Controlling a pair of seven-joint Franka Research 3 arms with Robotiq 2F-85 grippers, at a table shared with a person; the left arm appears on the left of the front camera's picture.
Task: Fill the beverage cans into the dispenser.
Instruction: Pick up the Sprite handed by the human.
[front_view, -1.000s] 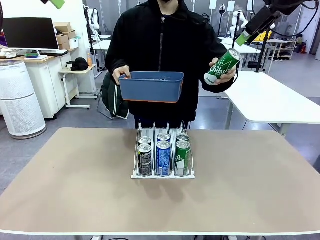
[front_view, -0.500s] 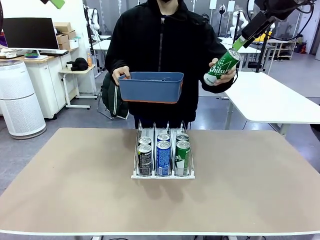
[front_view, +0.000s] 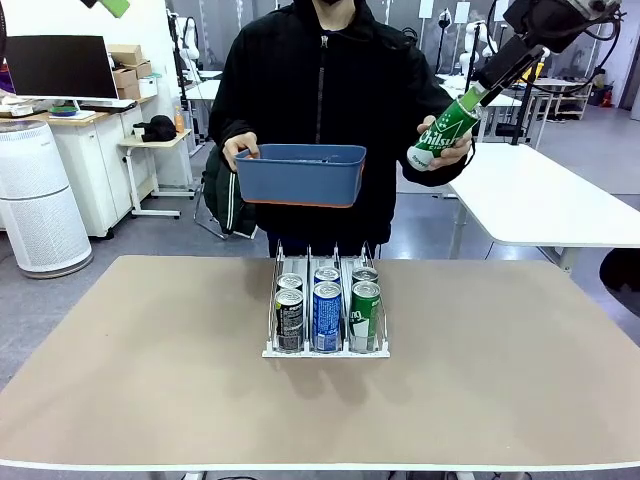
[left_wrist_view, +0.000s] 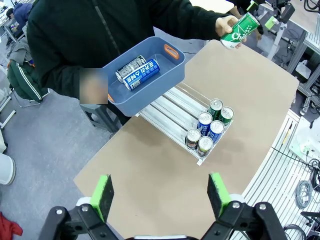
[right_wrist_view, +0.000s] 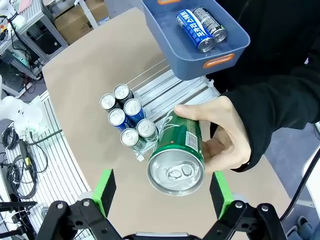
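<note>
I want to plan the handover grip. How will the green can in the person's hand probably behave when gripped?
The green Chilsung can looks unopened, so probably full and rather heavy. Its smooth round side could slip in a light grip. Laid down like those in the blue bin, it would likely roll.

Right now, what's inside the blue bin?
Two cans lie inside the blue bin: a blue can and a dark can. The floor beneath them is covered.

front: level, facing person (front_view: 330, 90) | wrists: high, looking down | shared: dispenser (front_view: 326, 352)
</note>
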